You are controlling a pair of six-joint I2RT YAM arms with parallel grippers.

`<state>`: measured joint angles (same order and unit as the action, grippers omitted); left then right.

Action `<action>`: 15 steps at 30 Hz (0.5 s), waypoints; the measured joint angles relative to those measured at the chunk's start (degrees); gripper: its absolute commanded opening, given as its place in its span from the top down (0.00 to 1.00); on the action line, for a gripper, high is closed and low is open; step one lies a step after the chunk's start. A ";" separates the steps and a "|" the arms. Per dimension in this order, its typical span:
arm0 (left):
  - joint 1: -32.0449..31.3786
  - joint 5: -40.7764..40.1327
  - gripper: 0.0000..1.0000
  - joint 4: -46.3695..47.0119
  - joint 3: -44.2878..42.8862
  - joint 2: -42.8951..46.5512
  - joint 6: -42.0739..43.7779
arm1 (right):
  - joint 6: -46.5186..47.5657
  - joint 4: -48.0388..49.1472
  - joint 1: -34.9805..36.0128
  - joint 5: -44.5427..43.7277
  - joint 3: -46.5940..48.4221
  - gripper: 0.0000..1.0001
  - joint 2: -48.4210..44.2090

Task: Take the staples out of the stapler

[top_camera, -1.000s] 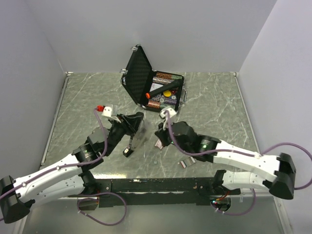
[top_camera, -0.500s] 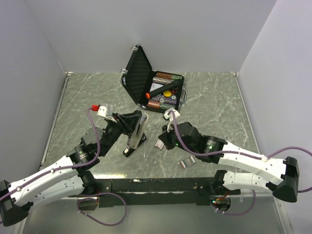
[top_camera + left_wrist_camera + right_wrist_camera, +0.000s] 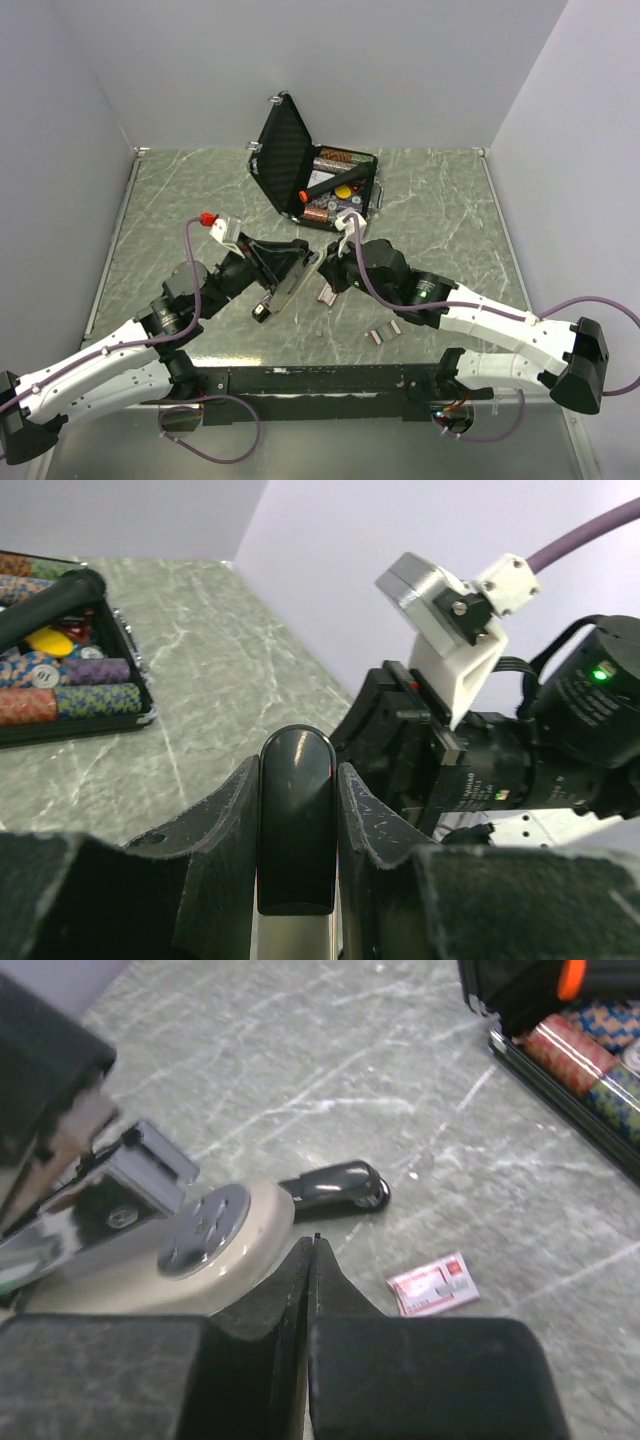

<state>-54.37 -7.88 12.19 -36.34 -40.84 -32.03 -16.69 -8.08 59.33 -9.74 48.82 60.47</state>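
The stapler [image 3: 290, 278] is held tilted above the table, with its cream base [image 3: 150, 1260] and metal anvil plate [image 3: 205, 1225] turned toward the right arm. My left gripper [image 3: 272, 262] is shut on the stapler's glossy black top [image 3: 297, 820], which fills the gap between its fingers [image 3: 215, 830]. A separate black object lies on the table below the stapler. My right gripper [image 3: 313, 1245] is shut and empty, its tips right beside the cream base's rounded front; contact is unclear. Short grey strips that look like staples [image 3: 380, 335] lie on the table to the right.
A small red-and-white staple box [image 3: 432, 1285] lies on the table below my right gripper's tips. An open black case [image 3: 320, 180] holding poker chips stands at the back centre. Grey walls close off the marbled table [image 3: 450, 230] on three sides.
My left gripper has tipped the stapler over to the right, toward the right arm. My right gripper has moved up slightly by the stapler's front end, staying shut.
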 measured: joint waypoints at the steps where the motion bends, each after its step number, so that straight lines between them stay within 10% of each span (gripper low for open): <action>1: 0.00 0.63 0.99 0.39 0.00 0.00 -0.22 | 0.02 0.76 -0.13 0.48 0.00 1.00 0.15; 15: 0.79 4.07 0.99 8.44 0.00 -0.68 -0.90 | -0.26 3.78 -0.39 15.63 2.73 1.00 -0.28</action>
<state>-53.58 -3.81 20.62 -36.34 -41.52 -32.93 -16.95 -4.29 58.94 5.89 51.55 60.18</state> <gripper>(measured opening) 0.335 0.007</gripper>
